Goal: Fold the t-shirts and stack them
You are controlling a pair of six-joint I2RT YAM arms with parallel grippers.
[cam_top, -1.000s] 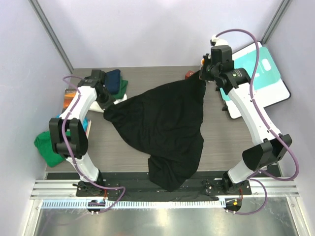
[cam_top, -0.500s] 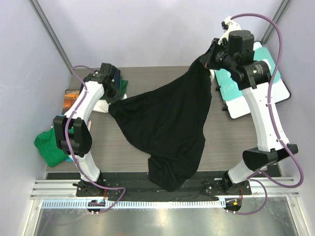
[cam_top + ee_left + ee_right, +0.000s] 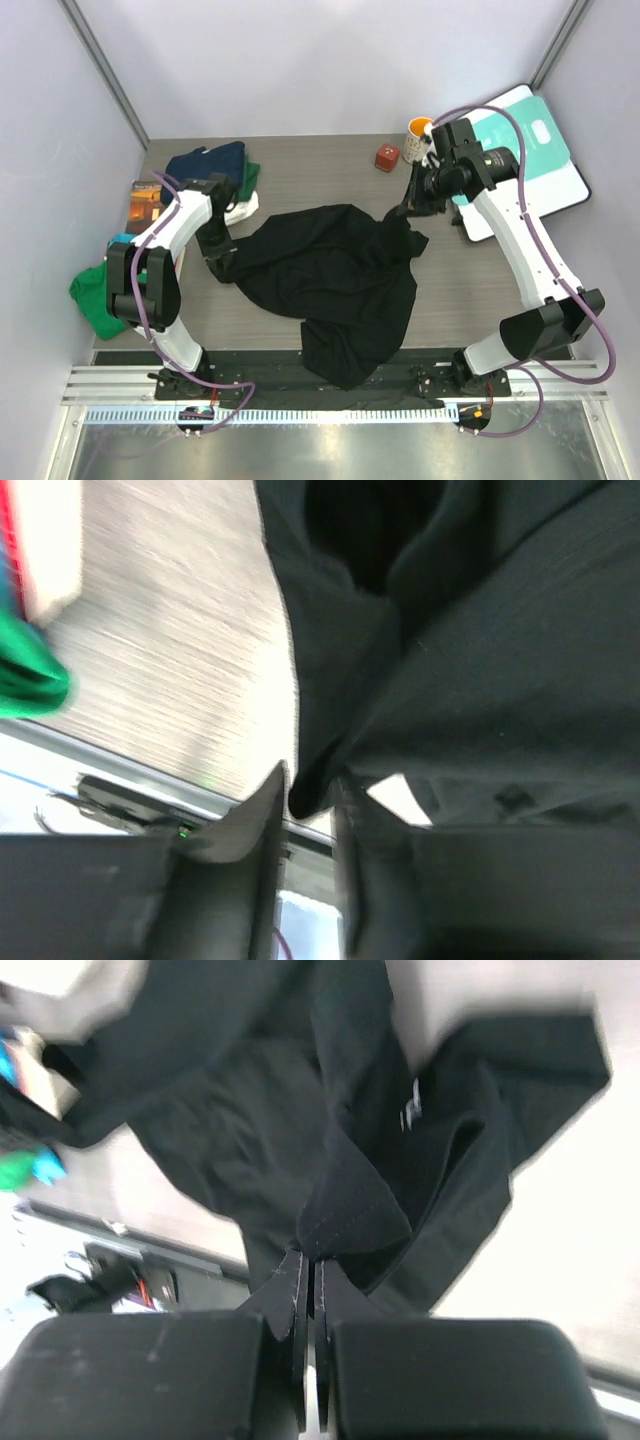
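Note:
The black t-shirt point(image 3: 330, 270) lies crumpled across the middle of the table, its lower part hanging over the near edge. My right gripper point(image 3: 403, 212) is shut on a bunched fold at its right upper corner; in the right wrist view the gripper point(image 3: 310, 1255) pinches the black cloth point(image 3: 350, 1210). My left gripper point(image 3: 215, 255) is at the shirt's left corner, low over the table. In the left wrist view the gripper point(image 3: 308, 785) is open, its jaws a little apart, and a fold of black cloth point(image 3: 480, 630) still lies between the tips.
A navy t-shirt point(image 3: 205, 163) lies on a green one point(image 3: 250, 175) at the back left. Another green t-shirt point(image 3: 95, 300) hangs off the left edge beside a brown book point(image 3: 145, 200). A red cube point(image 3: 387, 158), a mug point(image 3: 420, 133) and the teal-and-white board point(image 3: 530, 150) are at the back right.
My right gripper came down from high at the back, lowering the black shirt onto the table in a heap. My left gripper moved nearer and its jaws parted.

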